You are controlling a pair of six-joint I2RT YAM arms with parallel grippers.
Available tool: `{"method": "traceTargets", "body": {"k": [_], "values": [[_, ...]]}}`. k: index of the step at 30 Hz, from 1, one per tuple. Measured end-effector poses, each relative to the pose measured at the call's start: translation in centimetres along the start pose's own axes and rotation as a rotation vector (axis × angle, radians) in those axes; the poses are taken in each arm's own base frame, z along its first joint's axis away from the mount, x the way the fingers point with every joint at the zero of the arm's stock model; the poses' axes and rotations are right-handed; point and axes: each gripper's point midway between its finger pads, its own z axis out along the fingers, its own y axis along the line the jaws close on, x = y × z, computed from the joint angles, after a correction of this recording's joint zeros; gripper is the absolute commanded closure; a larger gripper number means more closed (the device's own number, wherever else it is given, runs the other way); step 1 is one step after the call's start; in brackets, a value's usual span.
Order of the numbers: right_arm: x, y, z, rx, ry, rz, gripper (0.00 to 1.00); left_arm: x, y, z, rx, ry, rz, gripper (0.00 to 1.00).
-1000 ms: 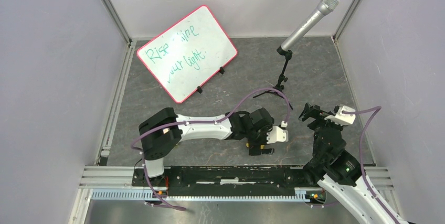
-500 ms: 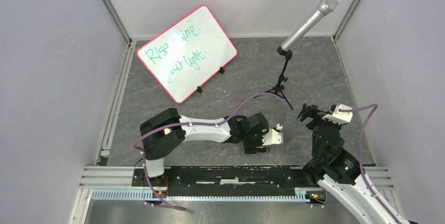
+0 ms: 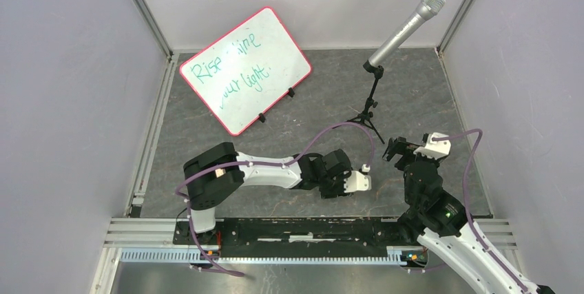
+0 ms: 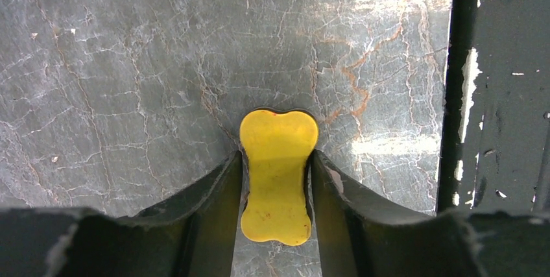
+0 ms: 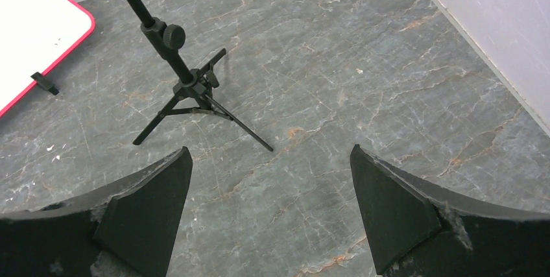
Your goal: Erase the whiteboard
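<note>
The whiteboard [image 3: 244,70] leans at the back left, white with a pink-red rim and green writing on it; one of its corners [image 5: 32,30] shows in the right wrist view. A yellow bone-shaped eraser [image 4: 279,134] lies on the grey marbled floor near the front rail. My left gripper [image 4: 277,155] is shut on its narrow waist, both fingers touching it. In the top view the left gripper [image 3: 336,189] is low over the floor and hides the eraser. My right gripper [image 3: 394,151] hangs open, right of the left one, with nothing between its fingers [image 5: 149,205].
A microphone [image 3: 406,29] on a black tripod stand [image 3: 370,105] stands at the back right; the tripod's legs [image 5: 194,105] lie just ahead of the right gripper. A black rail [image 4: 499,95] runs along the near edge beside the eraser. Grey walls enclose the floor.
The left gripper has dropped a little toward the front rail and closed its jaws from wide open onto the eraser. The right gripper has shifted slightly left.
</note>
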Motion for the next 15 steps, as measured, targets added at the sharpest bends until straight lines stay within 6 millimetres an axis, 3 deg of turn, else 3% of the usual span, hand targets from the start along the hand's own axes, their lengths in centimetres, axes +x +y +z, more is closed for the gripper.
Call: {"method": "traceTargets", "body": {"k": [9, 15], "values": [[0.4, 0.4, 0.0, -0.023, 0.013, 0.002, 0.02, 0.0, 0.0, -0.2, 0.000, 0.002, -0.004, 0.57], [0.6, 0.7, 0.0, -0.041, 0.021, -0.008, 0.02, -1.2, 0.9, -2.6, -0.060, -0.027, -0.024, 0.58]]}}
